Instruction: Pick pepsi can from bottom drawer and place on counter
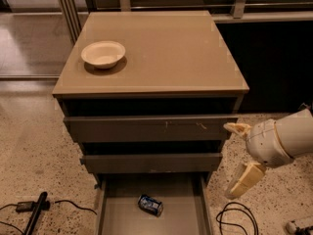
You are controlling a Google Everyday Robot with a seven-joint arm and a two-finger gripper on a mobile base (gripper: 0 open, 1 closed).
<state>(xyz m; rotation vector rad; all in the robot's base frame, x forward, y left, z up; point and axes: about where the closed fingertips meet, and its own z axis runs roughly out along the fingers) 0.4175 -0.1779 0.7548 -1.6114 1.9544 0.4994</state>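
The pepsi can lies on its side on the floor of the open bottom drawer, near its middle. The gripper is open, its two cream fingers spread apart, to the right of the cabinet at the level of the lower drawer fronts. It is empty, right of and above the can. The tan counter tops the cabinet.
A white bowl sits on the counter's left side. Two shut grey drawer fronts are above the open drawer. Black cables lie on the speckled floor at the right, a black tool at the left.
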